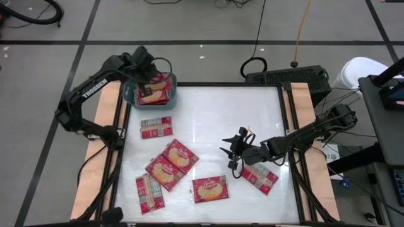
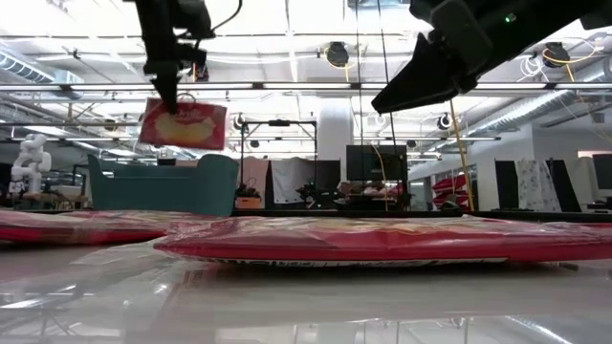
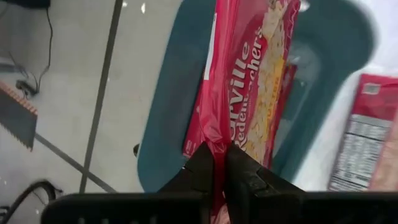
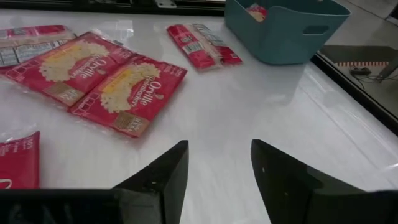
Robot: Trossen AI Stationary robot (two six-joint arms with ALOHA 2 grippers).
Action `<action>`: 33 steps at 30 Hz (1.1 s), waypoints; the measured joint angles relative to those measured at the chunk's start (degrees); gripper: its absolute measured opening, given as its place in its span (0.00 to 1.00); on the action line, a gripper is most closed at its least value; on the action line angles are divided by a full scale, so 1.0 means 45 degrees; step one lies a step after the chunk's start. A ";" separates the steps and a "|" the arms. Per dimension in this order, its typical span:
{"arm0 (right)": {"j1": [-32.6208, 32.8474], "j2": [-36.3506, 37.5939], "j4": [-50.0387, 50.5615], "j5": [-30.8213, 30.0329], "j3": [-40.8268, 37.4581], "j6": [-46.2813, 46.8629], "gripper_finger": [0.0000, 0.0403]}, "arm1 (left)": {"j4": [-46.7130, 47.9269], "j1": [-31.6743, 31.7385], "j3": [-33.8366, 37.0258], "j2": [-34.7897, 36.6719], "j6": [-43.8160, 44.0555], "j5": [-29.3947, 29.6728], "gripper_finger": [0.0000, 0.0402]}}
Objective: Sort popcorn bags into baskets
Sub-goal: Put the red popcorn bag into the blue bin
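One flat red popcorn bag [image 3: 249, 87] hangs over rounded teal-blue plastic basket [image 1: 131, 94] at table's far left corner, pinched by edge in left gripper [image 3: 221, 163], fingers clamped tight. Six more red bags [image 1: 172, 161] lie on white table [image 1: 214, 113]. Right gripper [image 4: 217, 171] hovers mid-table, fingers apart, empty.

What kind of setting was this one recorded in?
Probably a robotics lab or workshop: a white humanoid robot stands in the background, cables trail across the tiled floor, and exposed ducts and lights run overhead.

Left gripper [image 3: 219, 163] pinched closed, raised; right gripper [image 4: 217, 171] parted, also raised
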State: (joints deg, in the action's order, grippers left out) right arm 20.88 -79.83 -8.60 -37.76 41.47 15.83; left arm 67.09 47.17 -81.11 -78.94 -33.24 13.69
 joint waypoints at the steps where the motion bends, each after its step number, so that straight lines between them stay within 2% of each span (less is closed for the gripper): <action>1: 0.0000 0.0000 -0.0005 0.0000 0.0000 -0.0038 0.41 | -0.0248 0.0177 0.0288 0.0000 -0.0095 -0.0007 0.05; 7: 0.0000 0.0000 -0.0044 0.0000 0.0000 -0.0330 0.41 | -0.1459 0.0623 0.2136 -0.0039 -0.1140 0.0154 0.07; 13: -0.0005 0.0000 -0.0044 0.0000 0.0000 -0.0382 0.41 | -0.2960 0.0682 0.3662 -0.0039 -0.1378 0.1752 0.11; 16: -0.0025 0.0000 -0.0044 0.0003 0.0000 -0.0440 0.41 | -0.3412 0.0691 0.4188 -0.0039 -0.1564 0.2137 0.14; 20: -0.0034 0.0000 -0.0044 0.0005 0.0000 -0.0488 0.41 | -0.4486 0.0691 0.4820 -0.0039 -0.1588 0.3101 0.21; 26: -0.0034 0.0000 -0.0043 0.0009 0.0000 -0.0581 0.41 | -0.5472 0.0691 0.5422 -0.0039 -0.1862 0.4681 0.38; 30: -0.0034 0.0000 -0.0044 0.0010 0.0000 -0.0581 0.41 | -0.6032 0.0610 0.5427 -0.0039 -0.1104 0.5884 0.47; 33: -0.0034 0.0000 -0.0052 0.0010 0.0000 -0.0543 0.41 | -0.5567 0.0400 0.5135 -0.0038 0.0260 0.6622 0.49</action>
State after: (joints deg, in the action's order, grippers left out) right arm 20.73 -79.83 -8.84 -37.71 41.47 13.38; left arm 42.03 48.97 -58.00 -79.11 -32.07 43.49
